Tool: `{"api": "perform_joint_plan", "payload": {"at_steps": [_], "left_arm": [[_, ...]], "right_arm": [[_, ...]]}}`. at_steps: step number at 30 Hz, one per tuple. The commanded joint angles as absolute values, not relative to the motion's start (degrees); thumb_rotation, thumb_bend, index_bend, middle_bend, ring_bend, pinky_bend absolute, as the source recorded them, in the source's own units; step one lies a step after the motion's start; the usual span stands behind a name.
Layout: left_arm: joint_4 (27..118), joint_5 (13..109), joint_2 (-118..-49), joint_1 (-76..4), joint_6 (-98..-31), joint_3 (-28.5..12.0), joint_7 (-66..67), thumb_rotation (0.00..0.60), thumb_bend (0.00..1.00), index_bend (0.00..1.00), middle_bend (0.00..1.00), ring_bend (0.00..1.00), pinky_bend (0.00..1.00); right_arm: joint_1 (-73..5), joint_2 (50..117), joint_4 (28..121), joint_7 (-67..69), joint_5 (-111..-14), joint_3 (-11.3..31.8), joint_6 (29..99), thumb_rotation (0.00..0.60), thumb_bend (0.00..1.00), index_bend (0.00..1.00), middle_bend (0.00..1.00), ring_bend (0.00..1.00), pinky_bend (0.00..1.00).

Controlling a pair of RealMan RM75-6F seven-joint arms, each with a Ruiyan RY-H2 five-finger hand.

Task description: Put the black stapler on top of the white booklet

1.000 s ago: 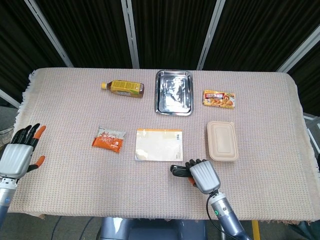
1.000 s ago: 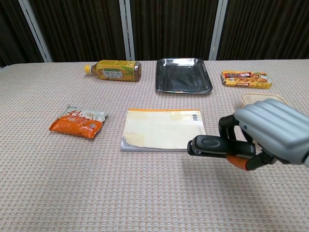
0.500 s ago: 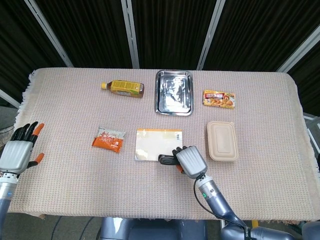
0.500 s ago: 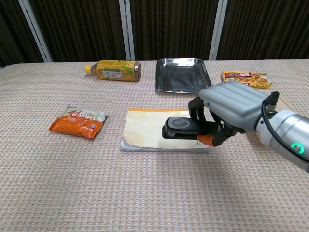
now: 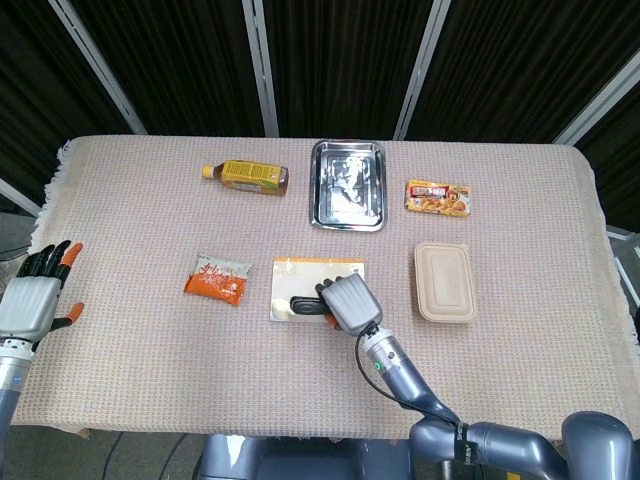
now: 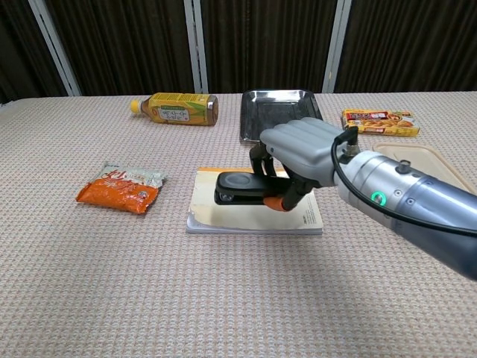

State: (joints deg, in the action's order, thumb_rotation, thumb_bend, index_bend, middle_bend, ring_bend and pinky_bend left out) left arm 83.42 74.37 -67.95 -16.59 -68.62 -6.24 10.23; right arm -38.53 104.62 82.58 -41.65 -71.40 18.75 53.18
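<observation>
Head view looks down on a surface (image 5: 150, 240) covered with a beige woven cloth, dark curtains behind it. The right hand (image 5: 347, 303) reaches in from the near edge and sits over the booklet (image 5: 305, 275), which lies flat near the middle of the surface. Its fingers are curled around the stapler (image 5: 301, 306), gripping the right end so the black body sticks out to the left. The stapler is over the near half of the booklet.

Chest view shows the same grip from the front. The right hand (image 6: 302, 153) holds the stapler (image 6: 240, 186) level, long side running left to right, above the booklet (image 6: 253, 214). A shadow lies on the white cover below it; whether the stapler touches the cover cannot be told. An orange fingertip shows under the stapler's right end.

The left hand (image 5: 37, 297) hangs off the left edge of the surface in the head view, well apart from everything. Its fingers are spread and it holds nothing.

Left of the booklet lies an orange snack packet (image 5: 218, 277). At the far side, from left to right, are a yellow bottle (image 5: 246, 176) on its side, a shiny metal tray (image 5: 347, 187) and a small food box (image 5: 437, 198). Right of the booklet sits a tan lidded container (image 5: 444, 281), just beside the right arm in the chest view.
</observation>
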Motion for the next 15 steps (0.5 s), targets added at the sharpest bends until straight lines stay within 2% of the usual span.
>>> {"api": "perform_joint_plan", "payload": {"at_steps": [1,15], "left_arm": [[83.0,73.6,-67.9,-16.8,-68.1,-6.4,9.8,0.6,0.31,0.0,0.0,0.0,0.1],[81.9,71.7,-68.0,-17.3,-66.6,-6.5,9.4,0.6,0.31,0.0,0.0,0.0,0.1]], "right_arm": [[-41.0,106.1,80.1,-41.5,-69.5,19.7,51.6,0.6,0.37,0.7,0.52,0.6,0.74],[-46.7,110.0,69.9,-36.1,-67.2,19.0,48.9,0.6,0.37,0.67,0.51,0.59,0.74]]}}
